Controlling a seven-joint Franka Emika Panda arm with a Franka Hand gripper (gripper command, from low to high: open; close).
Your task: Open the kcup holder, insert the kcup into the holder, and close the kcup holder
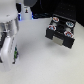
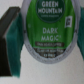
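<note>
The kcup [image 2: 46, 31], a white pod with a green lid, fills the wrist view, held between my teal-and-black fingers [image 2: 7, 39]. In the exterior view my gripper [image 1: 16, 53] hangs at the exterior view's left, shut on the kcup [image 1: 17, 50], of which only a small green spot shows. The kcup holder [image 1: 63, 14], a black box, stands at the exterior view's right, well apart from the gripper. Its drawer is pulled out, with the pale-handled front [image 1: 59, 42] toward the camera and round slots showing.
Several pods with reddish or dark lids [image 1: 55, 21] sit in the open drawer's slots. The white arm [image 1: 8, 27] rises along the exterior view's left edge. A white base with blue lights [image 1: 25, 9] stands at the back. The white tabletop [image 1: 40, 60] lies between gripper and holder.
</note>
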